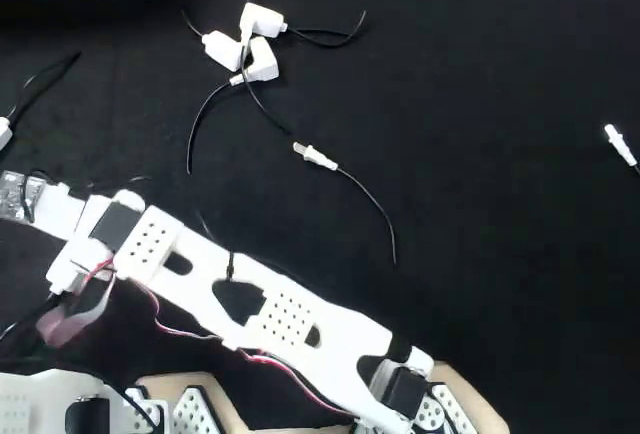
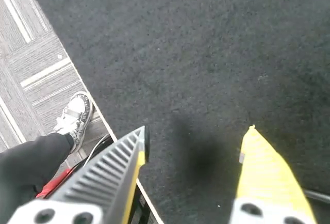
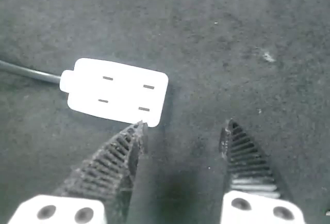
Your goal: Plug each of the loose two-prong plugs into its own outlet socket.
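A white outlet block [image 3: 116, 92] with two pairs of slots lies on the black mat, a grey cord leaving one end. My right gripper [image 3: 184, 125] hangs open just above it, one ribbed fingertip [image 3: 135, 131] at the block's corner. My left gripper [image 2: 197, 128] is open over bare mat with nothing between its fingers. In the high view a loose white two-prong plug [image 1: 315, 157] lies mid-table on a black cord. A second plug [image 1: 620, 144] lies at the right edge. A cluster of white plug and socket pieces [image 1: 258, 44] sits at the back centre.
A white arm [image 1: 250, 294] stretches from the front right across to the left edge of the table. The table edge [image 2: 95, 105] runs close to my left gripper, with floor and a person's shoe [image 2: 75, 115] beyond it. Another white piece [image 1: 4, 134] lies at the far left.
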`<state>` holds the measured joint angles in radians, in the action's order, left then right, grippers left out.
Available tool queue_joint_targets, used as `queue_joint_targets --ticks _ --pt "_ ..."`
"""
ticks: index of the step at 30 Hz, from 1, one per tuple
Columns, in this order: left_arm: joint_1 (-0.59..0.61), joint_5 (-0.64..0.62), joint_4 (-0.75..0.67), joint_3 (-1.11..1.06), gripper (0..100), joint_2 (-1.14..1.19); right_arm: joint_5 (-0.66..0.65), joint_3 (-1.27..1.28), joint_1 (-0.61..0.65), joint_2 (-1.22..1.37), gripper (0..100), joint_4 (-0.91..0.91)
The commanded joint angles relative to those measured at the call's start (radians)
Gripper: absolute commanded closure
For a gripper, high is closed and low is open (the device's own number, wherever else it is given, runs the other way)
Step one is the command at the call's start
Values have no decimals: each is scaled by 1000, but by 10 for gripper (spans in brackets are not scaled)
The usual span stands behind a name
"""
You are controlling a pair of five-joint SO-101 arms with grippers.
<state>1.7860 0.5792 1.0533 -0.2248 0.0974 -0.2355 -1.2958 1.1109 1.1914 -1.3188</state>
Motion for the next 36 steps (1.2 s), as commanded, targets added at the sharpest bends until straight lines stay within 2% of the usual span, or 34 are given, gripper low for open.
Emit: queue_joint_targets --ticks 1,6,10,14,20,24,29,36 --pt "-1 0 -12 44 710 -40 -9 -68 8 -25 761 -41" --pt "1 0 -12 44 710 -40 -34 -202 110 -58 761 -178" --pt "4 2 -12 39 710 -40 -302 -252 164 -45 761 -267" --pt "4 3 -14 7 709 -41 -563 -237 150 -10 761 -313" --pt "2 2 -12 -16 710 -41 -718 -242 123 35 761 -236" --pt "8 5 -12 -16 710 -43 -773 -246 103 56 762 -143" --pt "10 6 -6 -16 710 -43 -769 -237 97 110 765 -6" --pt "4 0 -11 -16 710 -43 -773 -263 95 222 766 26"
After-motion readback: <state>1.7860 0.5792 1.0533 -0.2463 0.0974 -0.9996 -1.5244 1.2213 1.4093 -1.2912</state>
